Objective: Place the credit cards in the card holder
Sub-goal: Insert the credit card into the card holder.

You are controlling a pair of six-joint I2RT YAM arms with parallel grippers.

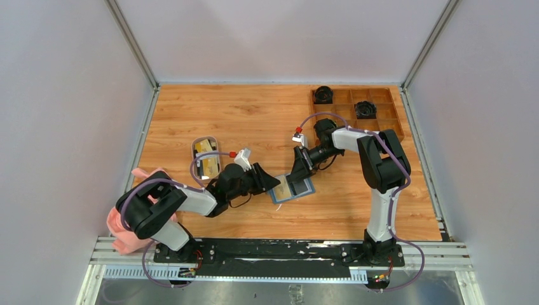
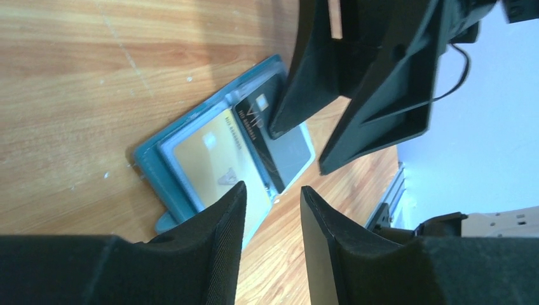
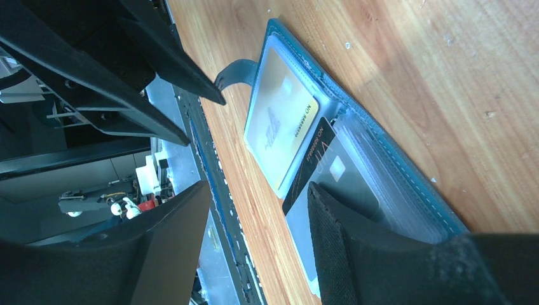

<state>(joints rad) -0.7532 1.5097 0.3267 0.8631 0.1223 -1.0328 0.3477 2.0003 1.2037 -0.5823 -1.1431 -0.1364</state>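
The teal card holder [image 2: 152,166] lies open on the surface [image 2: 76,76], with the gold card [image 2: 210,159] pocketed and the black card [image 2: 257,124] half in. Both the left end effector [image 2: 273,216] and the right end effector [image 3: 259,187] are spread and empty. The cards look thin, stiff and slick, so pinch the exposed edge.

A wooden table [image 1: 254,114] with a light plank grain fills the floor of the cell, closed in by pale walls [image 1: 57,114] on the left, right and far sides. At the far right corner lies a brown compartment tray [image 1: 346,96]. Two round black objects sit in separate cells of it, one [image 1: 323,94] at its far left, the other [image 1: 365,109] nearer its middle. A small oval dish [image 1: 193,149] rests left of centre. A pink cloth [image 1: 116,225] is bunched at the near left edge. Metal rails [image 1: 445,257] run along the near side.
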